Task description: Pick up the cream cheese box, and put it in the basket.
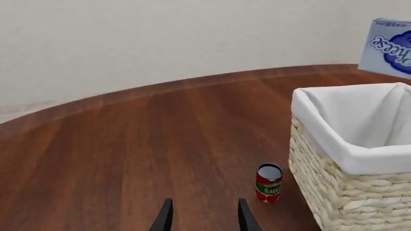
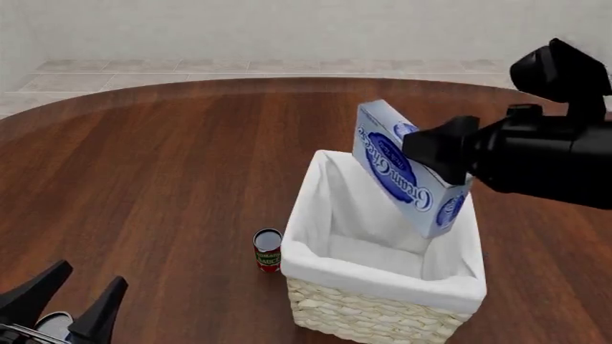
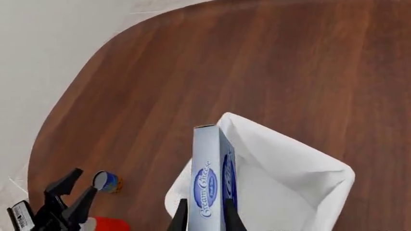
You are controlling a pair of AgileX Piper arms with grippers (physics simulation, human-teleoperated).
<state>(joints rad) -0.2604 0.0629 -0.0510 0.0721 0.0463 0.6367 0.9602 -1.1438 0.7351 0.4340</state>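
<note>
The cream cheese box (image 2: 402, 168), pale blue with dark blue oval logos, hangs tilted above the basket (image 2: 383, 294), its lower corner over the white-lined opening. My right gripper (image 2: 442, 154) is shut on the box from the right. In the right wrist view the box (image 3: 212, 173) sits edge-on between the fingers (image 3: 182, 219), with the basket's liner (image 3: 289, 168) below it. The left wrist view catches a corner of the box (image 1: 389, 47) above the basket (image 1: 359, 159). My left gripper (image 2: 65, 301) stands open and empty at the near left, low over the table.
A small red-labelled tomato sauce can (image 2: 268, 249) stands upright just left of the basket, also in the left wrist view as the can (image 1: 269, 183). The round dark wooden table (image 2: 163, 165) stretches left and behind. A pale tiled floor and wall lie beyond.
</note>
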